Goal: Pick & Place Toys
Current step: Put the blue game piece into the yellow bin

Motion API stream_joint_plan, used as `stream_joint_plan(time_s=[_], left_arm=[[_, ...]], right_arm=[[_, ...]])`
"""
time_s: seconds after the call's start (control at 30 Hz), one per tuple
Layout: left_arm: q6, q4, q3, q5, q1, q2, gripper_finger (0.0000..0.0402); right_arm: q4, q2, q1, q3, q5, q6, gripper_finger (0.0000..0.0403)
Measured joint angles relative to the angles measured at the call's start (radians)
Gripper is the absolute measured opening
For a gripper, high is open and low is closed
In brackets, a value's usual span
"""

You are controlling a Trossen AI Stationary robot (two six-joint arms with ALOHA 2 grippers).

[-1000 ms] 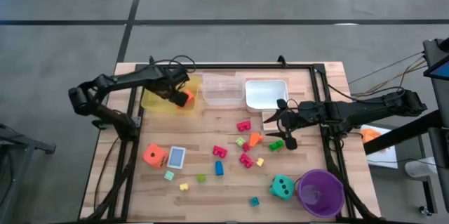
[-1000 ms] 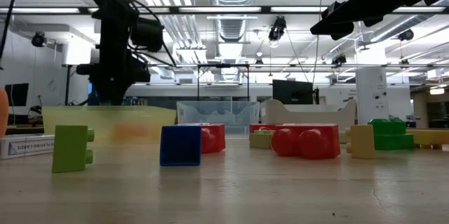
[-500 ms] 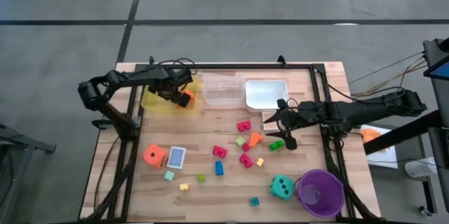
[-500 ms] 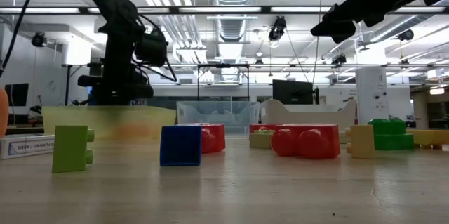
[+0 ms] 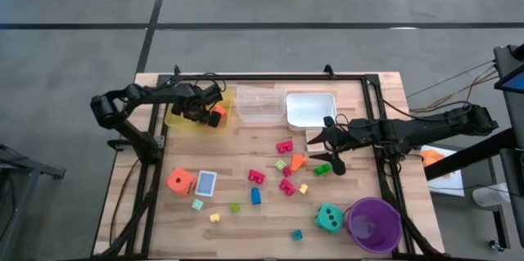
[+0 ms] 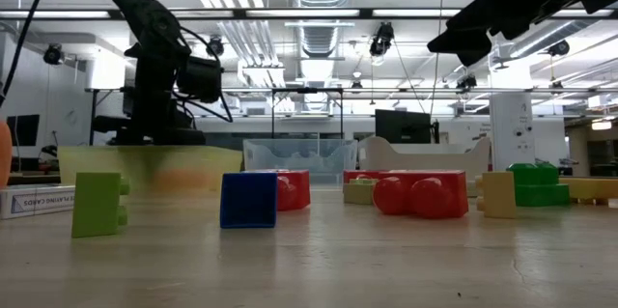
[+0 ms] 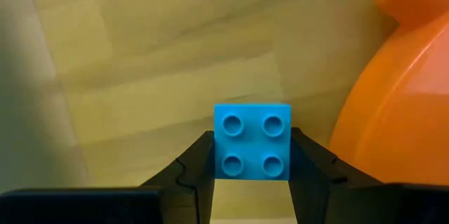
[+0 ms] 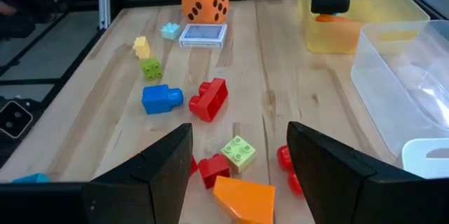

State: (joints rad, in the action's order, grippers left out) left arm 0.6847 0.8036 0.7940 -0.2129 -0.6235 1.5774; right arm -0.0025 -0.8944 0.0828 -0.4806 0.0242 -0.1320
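A pale wooden bench (image 5: 246, 212) inside a black frame stands on a grey floor; the low view looks past it into a lit workshop. At the far left the left claw (image 7: 251, 171) hangs inside the yellow tray (image 5: 176, 118), its fingers (image 7: 193, 171) narrowed onto a small light-blue block (image 7: 252, 142), one on each side. The block is square, with no long axis, and its four-stud face is turned toward the wrist camera. Just beside the claw an orange piece (image 5: 218, 114) lies in the same tray.

Right of that tray stand a clear tray (image 5: 260, 103) and a white tray (image 5: 310, 109). The right claw (image 5: 331, 153) hovers above the bench just in front of the white tray, fingers about half apart and holding nothing. An orange wedge block (image 8: 244, 199), a green block (image 8: 238, 149) and red blocks (image 8: 212, 99) lie just under and ahead of it. Farther from it, toward the left arm, lie a blue block (image 8: 161, 98), an orange die (image 8: 205, 1) and a card (image 8: 203, 35).
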Motion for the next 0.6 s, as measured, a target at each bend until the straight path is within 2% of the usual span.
stream_joint_plan(time_s=[0.33, 0.4, 0.6], left_arm=[[0.004, -0.023, -0.001, 0.009, 0.0, 0.0, 0.0126], [0.004, -0.024, -0.002, 0.04, 0.0, 0.001, 0.0159], [0.005, -0.018, -0.003, 0.069, 0.0, 0.002, 0.0307]], right_arm=[[0.001, 0.0, 0.0, 0.002, 0.0, 0.004, 0.023], [0.001, 0.0, 0.0, 0.002, 0.0, 0.008, 0.023], [0.006, 0.0, 0.0, 0.002, 0.0, 0.012, 0.023]])
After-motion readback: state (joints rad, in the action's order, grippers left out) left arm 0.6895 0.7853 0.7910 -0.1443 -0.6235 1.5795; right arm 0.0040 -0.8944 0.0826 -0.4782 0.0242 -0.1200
